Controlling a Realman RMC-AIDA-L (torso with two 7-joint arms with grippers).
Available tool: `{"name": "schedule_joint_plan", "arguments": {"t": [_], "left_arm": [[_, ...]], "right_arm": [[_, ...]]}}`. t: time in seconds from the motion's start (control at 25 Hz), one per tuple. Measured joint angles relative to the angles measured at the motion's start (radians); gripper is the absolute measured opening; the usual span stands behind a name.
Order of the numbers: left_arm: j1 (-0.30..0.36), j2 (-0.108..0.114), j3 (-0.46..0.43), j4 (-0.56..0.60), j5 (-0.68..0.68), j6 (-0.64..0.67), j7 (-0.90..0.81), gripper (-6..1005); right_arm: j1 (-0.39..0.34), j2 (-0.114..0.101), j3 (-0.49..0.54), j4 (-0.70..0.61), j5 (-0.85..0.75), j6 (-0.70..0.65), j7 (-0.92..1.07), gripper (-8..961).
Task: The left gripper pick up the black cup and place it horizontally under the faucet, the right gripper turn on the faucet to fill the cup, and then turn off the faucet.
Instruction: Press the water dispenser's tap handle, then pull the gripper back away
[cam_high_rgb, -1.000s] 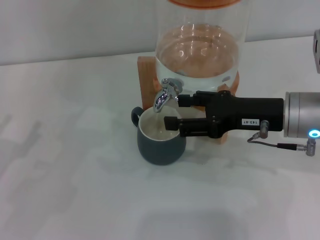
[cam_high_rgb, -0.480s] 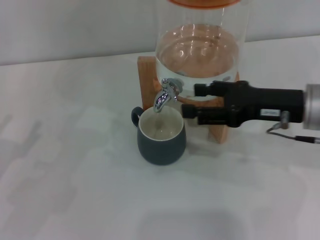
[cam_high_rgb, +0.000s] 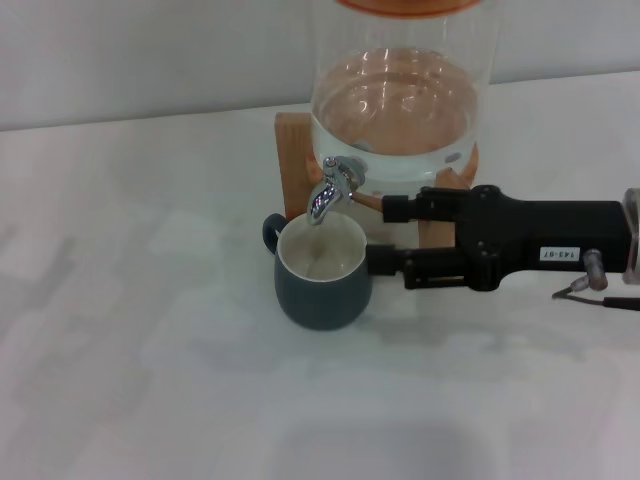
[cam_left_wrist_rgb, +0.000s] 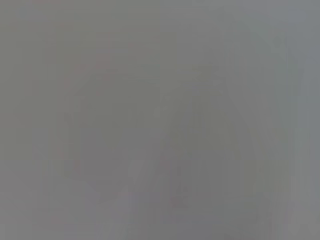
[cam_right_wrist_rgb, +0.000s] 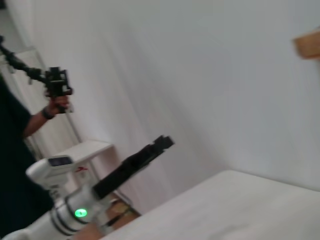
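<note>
Black cup upright under faucet, contents unclear; right gripper beside, fingers spread.

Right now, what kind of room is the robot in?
Probably a robot test lab, not a real kitchen. A glass water jar with a faucet stands on a plain white table, and a person holding a controller stands behind the parked left pincer.

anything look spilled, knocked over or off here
Nothing stands out. The black cup stands upright on the table under the faucet, with no puddle visible. The right gripper sits open beside the cup; the left gripper is off to the side.
</note>
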Motion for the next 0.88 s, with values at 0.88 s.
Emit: {"name": "schedule_joint_plan", "arguments": {"t": [0.88], "left_arm": [[0.004,0.0,0.009,0.049,0.026,-0.006,-0.037,893]], "right_arm": [[0.032,0.004,-0.177,-0.001,0.042,-0.118,-0.03,808]]}}
